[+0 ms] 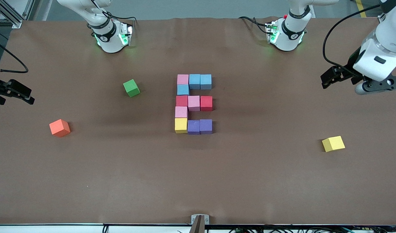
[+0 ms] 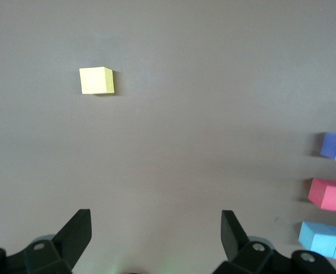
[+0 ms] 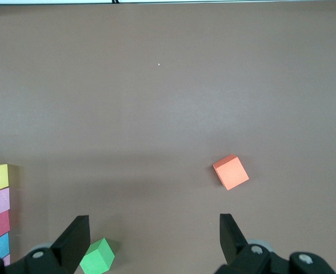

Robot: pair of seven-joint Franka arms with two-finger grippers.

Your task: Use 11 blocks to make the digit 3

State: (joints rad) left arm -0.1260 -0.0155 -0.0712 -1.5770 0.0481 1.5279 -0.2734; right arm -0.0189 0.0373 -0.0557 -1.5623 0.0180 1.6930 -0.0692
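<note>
The blocks (image 1: 194,103) lie together mid-table as the digit 3 (image 1: 181,112), which reads like an E from the front camera. Pink and two light blue cubes form the bar nearest the robots. Red, pink and red form the middle bar; yellow (image 1: 181,125) and two purple form the bar nearest the camera. A light blue (image 1: 183,89) and a pink cube join the bars. My left gripper (image 2: 156,212) hangs open and empty over the left arm's end (image 1: 383,84). My right gripper (image 3: 154,217) is open and empty over the right arm's end.
A loose yellow cube (image 1: 333,143) (image 2: 96,80) lies toward the left arm's end, nearer the camera than the figure. A green cube (image 1: 131,88) (image 3: 98,256) and an orange cube (image 1: 59,127) (image 3: 231,172) lie toward the right arm's end. Brown cloth (image 1: 249,181) covers the table.
</note>
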